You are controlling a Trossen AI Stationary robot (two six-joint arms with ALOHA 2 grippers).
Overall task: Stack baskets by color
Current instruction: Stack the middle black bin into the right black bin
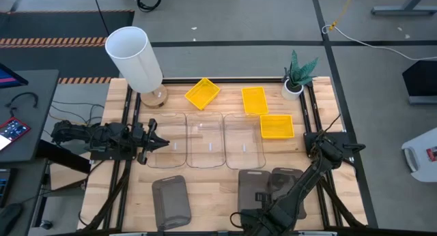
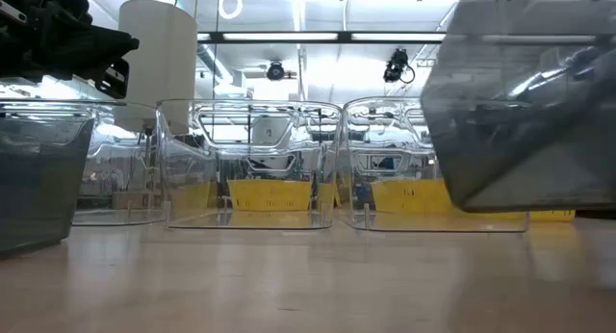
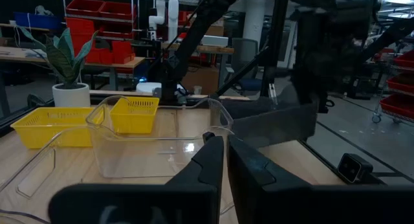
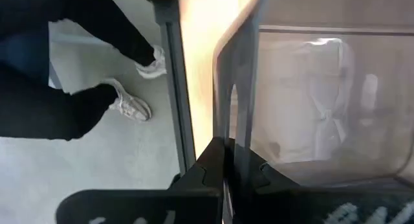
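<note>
Three yellow baskets [image 1: 202, 93], [image 1: 254, 100], [image 1: 276, 126] lie at the far side. Three clear baskets [image 1: 205, 140] stand side by side at mid table. One dark grey basket [image 1: 171, 202] rests on the near left. My right gripper [image 4: 226, 162], at the near edge, is shut on another grey basket [image 2: 525, 102], which is raised off the wood. A third grey basket [image 1: 290, 178] shows beside it under the arm. My left gripper [image 3: 225, 156] is shut, level, above the left part of the leftmost clear basket [image 3: 155, 143], holding nothing. My right gripper pinches the grey basket's thin side wall [image 4: 234, 120] between its two fingers, one finger inside the basket and one outside. The fingers come from above, pointing down. The basket hangs lifted clear of the table, its bottom [image 2: 500, 203] well above the wood.
A tall white cylinder [image 1: 134, 55] stands at the far left and a small potted plant [image 1: 295, 76] at the far right. A person's legs and shoes [image 4: 132, 107] show on the floor past the near edge. Bare wood [image 1: 212, 195] lies between the grey baskets.
</note>
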